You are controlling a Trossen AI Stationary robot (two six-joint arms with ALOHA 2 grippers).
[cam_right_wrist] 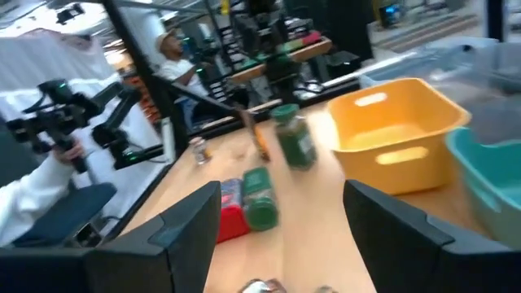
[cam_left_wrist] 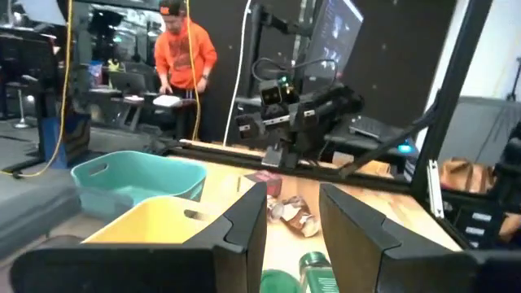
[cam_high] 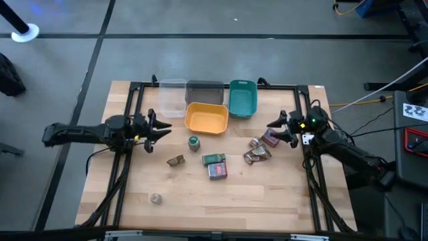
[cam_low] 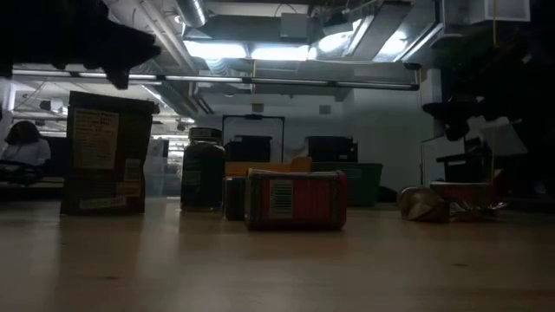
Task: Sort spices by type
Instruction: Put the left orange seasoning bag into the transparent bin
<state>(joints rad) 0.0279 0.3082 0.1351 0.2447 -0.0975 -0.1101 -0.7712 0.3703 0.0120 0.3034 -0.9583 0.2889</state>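
Both arms reach inward from opposite table edges: the left gripper (cam_high: 162,126) hovers with fingers spread apart, while the right gripper (cam_high: 274,126) hangs likewise parted, empty.

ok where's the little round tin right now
In the high view the round tin sits alone near the table's front left, well away from the brown packet.
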